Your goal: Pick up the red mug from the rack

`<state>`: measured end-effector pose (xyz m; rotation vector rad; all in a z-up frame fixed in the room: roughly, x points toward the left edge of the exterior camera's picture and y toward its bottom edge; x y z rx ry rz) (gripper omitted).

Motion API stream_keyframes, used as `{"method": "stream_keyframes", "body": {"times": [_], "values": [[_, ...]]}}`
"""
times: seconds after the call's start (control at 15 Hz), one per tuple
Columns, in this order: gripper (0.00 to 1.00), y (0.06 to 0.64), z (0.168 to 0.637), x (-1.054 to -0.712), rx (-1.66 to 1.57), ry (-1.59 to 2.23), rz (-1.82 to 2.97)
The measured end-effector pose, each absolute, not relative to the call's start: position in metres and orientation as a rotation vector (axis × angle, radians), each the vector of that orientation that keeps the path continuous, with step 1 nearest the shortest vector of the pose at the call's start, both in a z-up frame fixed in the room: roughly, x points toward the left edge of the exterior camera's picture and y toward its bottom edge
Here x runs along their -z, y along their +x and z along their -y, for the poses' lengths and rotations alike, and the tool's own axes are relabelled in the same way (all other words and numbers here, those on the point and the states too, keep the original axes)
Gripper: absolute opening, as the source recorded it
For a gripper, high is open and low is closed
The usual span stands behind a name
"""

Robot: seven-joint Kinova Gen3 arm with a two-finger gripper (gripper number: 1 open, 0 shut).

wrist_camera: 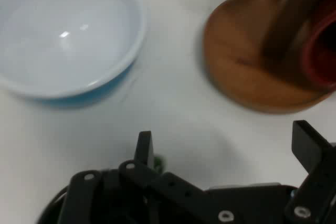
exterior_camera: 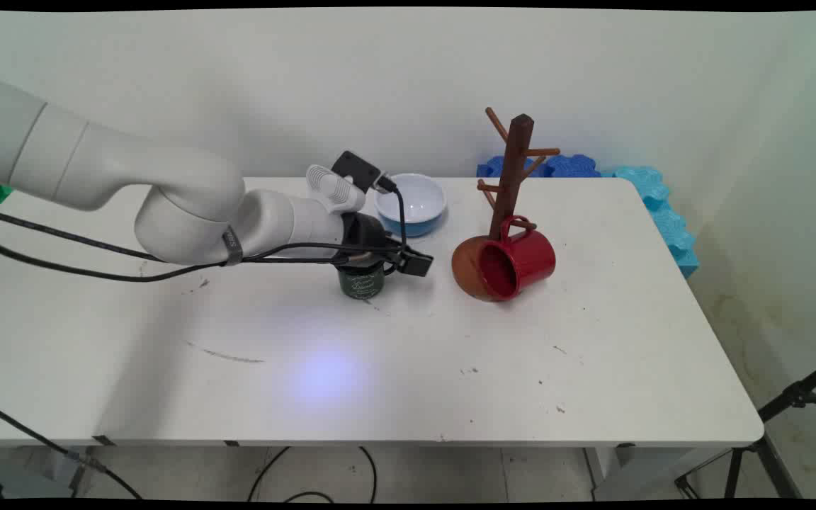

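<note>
Main view: arm reaches in low from the left, wrist nearly level, gripper (exterior_camera: pixel 397 258) right over a dark green mug (exterior_camera: pixel 361 282) on the table (exterior_camera: pixel 394 382).
Gripper: fingers spread apart in hand view (wrist_camera: pixel 226 150); one finger (wrist_camera: pixel 144 148) dips at the mug's rim, nothing clamped.
Mug tree (exterior_camera: pixel 503 205): right of the green mug, red mug (exterior_camera: pixel 518 262) tipped against its base.
Bowl (exterior_camera: pixel 411 204): behind the green mug, blue outside, white inside.
Hand view only: bowl's (wrist_camera: pixel 68 35) inside bare; tree base (wrist_camera: pixel 252 61) close up.

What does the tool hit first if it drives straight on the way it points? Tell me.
Probably the bare table, in the gap between the blue bowl and the mug tree's wooden base. The tool points into that gap; depth is unclear, and the base lies close.
</note>
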<state>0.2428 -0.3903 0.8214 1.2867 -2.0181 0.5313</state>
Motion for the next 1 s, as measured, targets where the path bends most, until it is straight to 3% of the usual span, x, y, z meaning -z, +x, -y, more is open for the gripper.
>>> {"method": "stream_keyframes", "body": {"times": [1.0], "values": [[1.0, 0.179, 0.36, -0.849, -0.34, 1.008, 1.915]]}}
